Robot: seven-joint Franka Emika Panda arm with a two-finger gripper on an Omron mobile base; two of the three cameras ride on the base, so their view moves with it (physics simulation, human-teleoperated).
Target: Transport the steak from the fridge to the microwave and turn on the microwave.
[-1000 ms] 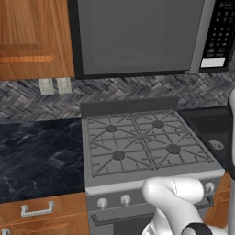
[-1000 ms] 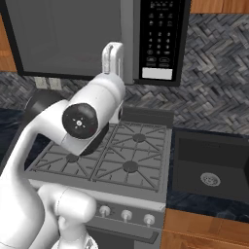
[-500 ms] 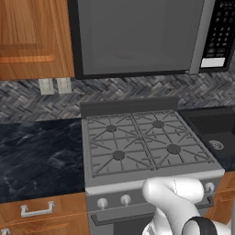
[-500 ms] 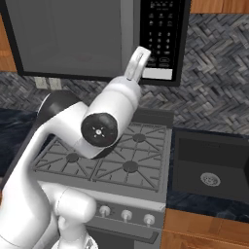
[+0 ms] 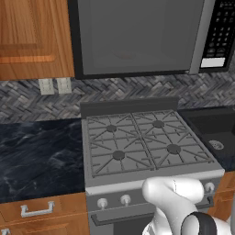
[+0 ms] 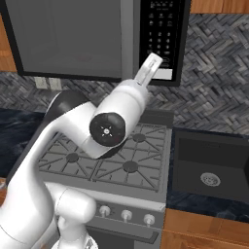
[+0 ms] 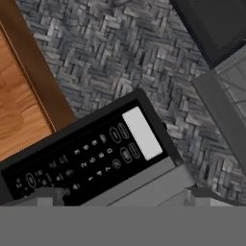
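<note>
The microwave point(image 5: 137, 36) is seen mounted high at twelve o'clock in the left base view, its large grey door shut, and its black keypad panel point(image 5: 221, 32) is set at the two o'clock corner. Below it, the gas stove point(image 5: 144, 144) is spread across the middle, four burners under grey grates, with knobs along its front edge. A dark marbled desk point(image 5: 39, 158) is found at nine o'clock, with a wooden drawer beneath it, and a brown wooden cabinet point(image 5: 30, 36) is hung at ten o'clock. A black sink point(image 6: 211, 168) is sunk into the desk at four o'clock in the right base view.

In that same view the arm is raised across the stove, and the pincer point(image 6: 149, 68) is pointed up at the one o'clock side, just beside the bottom of the keypad panel; contact with it cannot be told. From the hand view the keypad is seen close and rolled askew, its pale display strip toward the centre, and the two grey fingertips point(image 7: 48, 194) are set wide apart at the bottom, nothing held between them.

The steak is faintly visible through the shut door.
</note>
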